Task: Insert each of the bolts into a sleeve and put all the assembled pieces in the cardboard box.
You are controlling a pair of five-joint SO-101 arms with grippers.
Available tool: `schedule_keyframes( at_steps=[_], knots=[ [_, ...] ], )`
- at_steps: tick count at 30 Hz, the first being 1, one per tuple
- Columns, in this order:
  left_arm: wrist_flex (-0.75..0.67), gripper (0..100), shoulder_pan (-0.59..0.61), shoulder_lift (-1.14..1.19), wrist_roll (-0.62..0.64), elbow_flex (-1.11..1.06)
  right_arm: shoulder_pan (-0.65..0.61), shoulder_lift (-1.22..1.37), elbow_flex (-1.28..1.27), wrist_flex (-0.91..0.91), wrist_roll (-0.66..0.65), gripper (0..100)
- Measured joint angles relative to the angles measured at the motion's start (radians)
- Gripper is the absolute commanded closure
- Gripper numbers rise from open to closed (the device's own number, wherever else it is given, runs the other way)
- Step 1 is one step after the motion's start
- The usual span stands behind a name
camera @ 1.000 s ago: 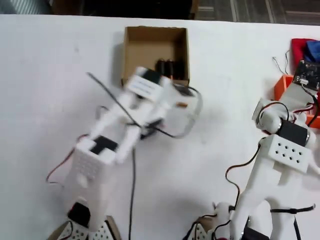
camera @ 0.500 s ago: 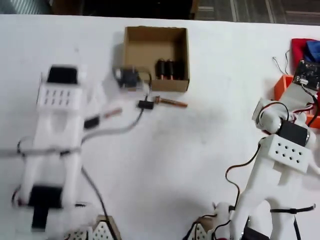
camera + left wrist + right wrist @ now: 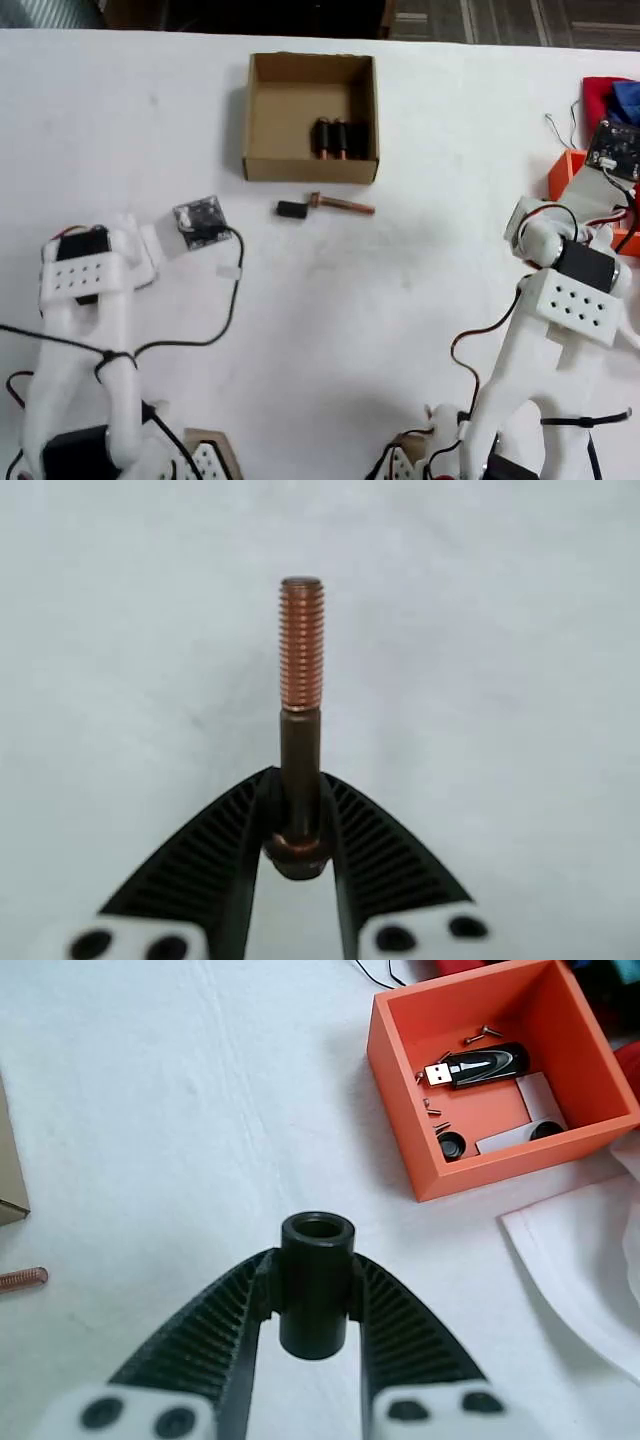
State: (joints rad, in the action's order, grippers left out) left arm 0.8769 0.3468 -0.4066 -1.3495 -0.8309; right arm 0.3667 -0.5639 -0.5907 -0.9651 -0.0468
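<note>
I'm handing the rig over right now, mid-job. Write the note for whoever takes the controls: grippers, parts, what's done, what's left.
Left gripper: shut on the held bolt, threaded end pointing away from the gripper, over bare table.
Right gripper: shut on the held sleeve, its open bore in sight.
Table: a loose sleeve and a loose bolt lie unjoined just in front of the cardboard box.
Done: two pieces lie in the box, apparently assembled.
Left: join the held pair, join the loose pair, put both in the box.
</note>
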Motion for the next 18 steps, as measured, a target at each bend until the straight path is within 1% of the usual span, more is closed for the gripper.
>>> schedule_keyframes(
  at_steps=[4, 7, 8, 10, 15, 18],
  knots=[
    [-0.206, 97, -0.005, 0.117, 0.0, -0.02, 0.0, 0.0, 0.0, 0.0, 0.0, 97.7],
    [-0.293, 92, -0.009, 0.203, 0.002, -0.021, 0.0, -0.002, -0.017, 0.0, 0.0, 97.7],
    [-0.31, 90, -0.011, 0.224, 0.002, -0.021, 0.0, 0.0, -0.02, 0.0, 0.0, 97.7],
    [-0.33, 89, -0.008, 0.242, 0.006, -0.02, -0.014, -0.002, -0.021, 0.0, 0.0, 97.7],
    [-0.334, 89, -0.009, 0.253, 0.071, -0.008, -0.038, -0.002, -0.021, 0.0, 0.0, 97.7],
    [-0.334, 89, -0.009, 0.256, 0.127, 0.046, -0.043, -0.002, -0.025, 0.002, 0.0, 97.7]
  ],
)
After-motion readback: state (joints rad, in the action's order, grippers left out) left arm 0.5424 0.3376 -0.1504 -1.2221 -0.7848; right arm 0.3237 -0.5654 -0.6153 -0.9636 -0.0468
